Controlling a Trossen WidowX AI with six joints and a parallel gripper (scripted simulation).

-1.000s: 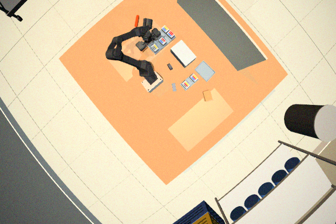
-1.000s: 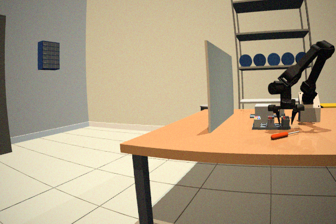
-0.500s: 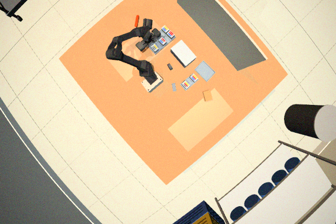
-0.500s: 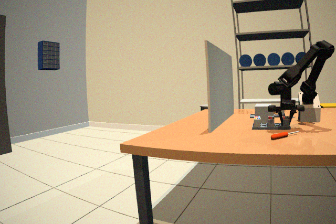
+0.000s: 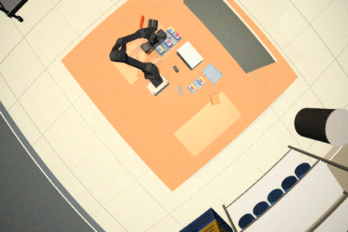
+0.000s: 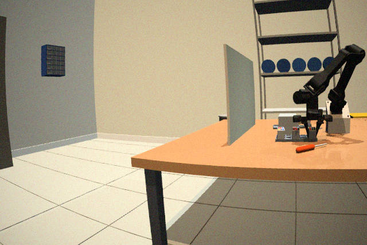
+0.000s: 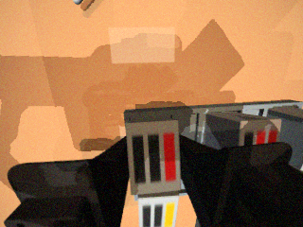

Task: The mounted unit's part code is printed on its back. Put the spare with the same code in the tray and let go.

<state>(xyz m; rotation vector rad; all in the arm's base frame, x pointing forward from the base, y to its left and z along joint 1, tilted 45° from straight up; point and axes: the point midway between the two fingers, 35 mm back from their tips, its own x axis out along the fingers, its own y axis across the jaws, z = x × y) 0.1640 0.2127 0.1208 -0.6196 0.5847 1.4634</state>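
Surface: orange, square; its near edge in the exterior view runs well in front of the work area. Panel: grey, upright, along one side, well apart from the arm. Rack: grey, holding spares in rows, with open surface on its arm side; a screwdriver lies just beside it toward the near edge. White box: between the rack and the tray, near both, touching neither. Tray: pale grey-blue, flat, beside a second small rack with two spares. Arm: folded over the surface, with its base near the middle. Jaws: lowered onto the rack's end, pinching the spare with black, black and red bars; one dark finger sits against its left side, the other against its right. Spare: upright, at the rack's outer end slot; whether it has left the slot cannot be told. Neighbours: a black-black-yellow spare just below it in the wrist view; a black-red-red spare beside it to the right.
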